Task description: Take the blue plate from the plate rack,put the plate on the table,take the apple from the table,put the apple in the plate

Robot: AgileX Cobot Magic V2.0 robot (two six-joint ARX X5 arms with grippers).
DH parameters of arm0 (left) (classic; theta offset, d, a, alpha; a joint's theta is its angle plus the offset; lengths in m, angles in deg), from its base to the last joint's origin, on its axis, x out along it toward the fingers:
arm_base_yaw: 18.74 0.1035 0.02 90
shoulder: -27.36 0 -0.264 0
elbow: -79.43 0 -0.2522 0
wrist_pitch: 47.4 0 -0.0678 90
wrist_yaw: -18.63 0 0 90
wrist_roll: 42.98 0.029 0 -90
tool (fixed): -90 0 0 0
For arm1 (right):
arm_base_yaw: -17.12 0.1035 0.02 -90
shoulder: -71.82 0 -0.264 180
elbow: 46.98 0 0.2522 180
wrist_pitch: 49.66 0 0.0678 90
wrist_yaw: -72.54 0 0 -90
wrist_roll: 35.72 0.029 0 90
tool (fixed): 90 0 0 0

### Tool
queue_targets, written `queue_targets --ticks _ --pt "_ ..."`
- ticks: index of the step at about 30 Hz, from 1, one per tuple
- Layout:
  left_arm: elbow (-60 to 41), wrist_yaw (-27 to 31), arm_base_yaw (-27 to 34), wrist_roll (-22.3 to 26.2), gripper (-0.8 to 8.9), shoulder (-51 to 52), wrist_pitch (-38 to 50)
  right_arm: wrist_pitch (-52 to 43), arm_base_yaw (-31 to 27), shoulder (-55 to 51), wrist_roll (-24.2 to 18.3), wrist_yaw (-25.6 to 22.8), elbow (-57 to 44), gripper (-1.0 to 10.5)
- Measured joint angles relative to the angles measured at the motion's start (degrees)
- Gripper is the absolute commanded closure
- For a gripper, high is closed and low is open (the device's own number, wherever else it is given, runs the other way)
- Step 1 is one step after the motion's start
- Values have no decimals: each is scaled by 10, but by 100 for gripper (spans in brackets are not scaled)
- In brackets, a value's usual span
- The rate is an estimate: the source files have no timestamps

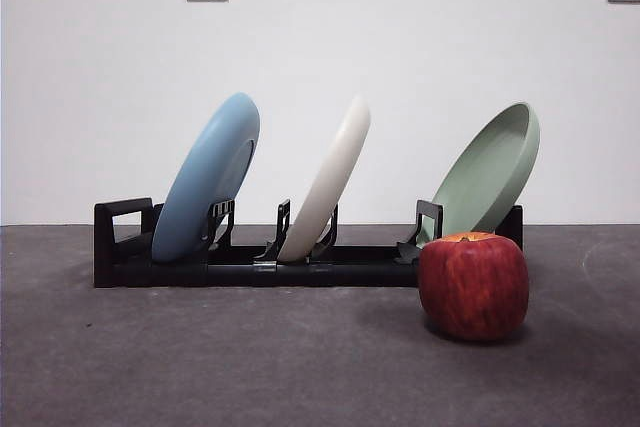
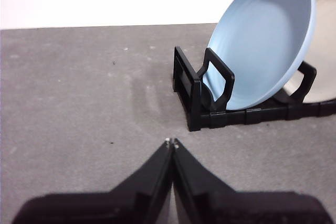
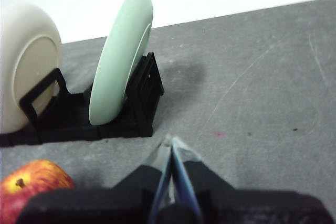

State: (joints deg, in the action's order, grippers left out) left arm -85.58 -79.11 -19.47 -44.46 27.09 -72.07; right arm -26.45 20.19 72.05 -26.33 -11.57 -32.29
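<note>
- So we're right at the start here: the blue plate (image 1: 207, 177) sits in the rack (image 1: 250, 269), leaning in the slot at the handle end, with a white plate (image 1: 327, 179) in the middle slot and a green plate (image 1: 487, 174) at the far end.
- The apple (image 1: 473, 284) sits on the table (image 1: 200, 357) just in front of the rack's green-plate end, untouched.
- Our left gripper (image 2: 171, 142) is held some way above the table, jaws pressed together with nothing in them, pointed at the rack's handle end where the blue plate leans. It's near but not touching anything.
- Our right gripper (image 3: 171, 142) also has its jaws closed on nothing, sitting over bare table beside the green plate's end, apple off to one side of it.
- Neither arm shows up in the front view, so we'd say both are just waiting.
- Step in hand, as we read it: taking the blue plate out, and it hasn't begun.
- Next move probably wants the left jaws spread wide, then brought onto the plate's upper rim for a clean pinch, lifting along the lean so it doesn't snag the divider or bump the white plate.
</note>
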Motion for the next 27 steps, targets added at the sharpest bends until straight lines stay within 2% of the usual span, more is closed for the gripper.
queue_targets --ticks 8,14,22,25,27 --pt "12 -15 0 -83 821 0 -23 50 0 7 59 1 24 957" --pt "90 -17 0 -135 820 -27 -35 54 0 48 85 1 93 957" --pt "231 -21 0 -146 821 -151 -48 73 0 167 91 1 225 957" --pt "285 -47 0 -141 821 -207 -49 100 0 224 88 6 281 957" --pt "322 -64 0 -140 821 -245 -54 121 0 264 79 27 320 954"
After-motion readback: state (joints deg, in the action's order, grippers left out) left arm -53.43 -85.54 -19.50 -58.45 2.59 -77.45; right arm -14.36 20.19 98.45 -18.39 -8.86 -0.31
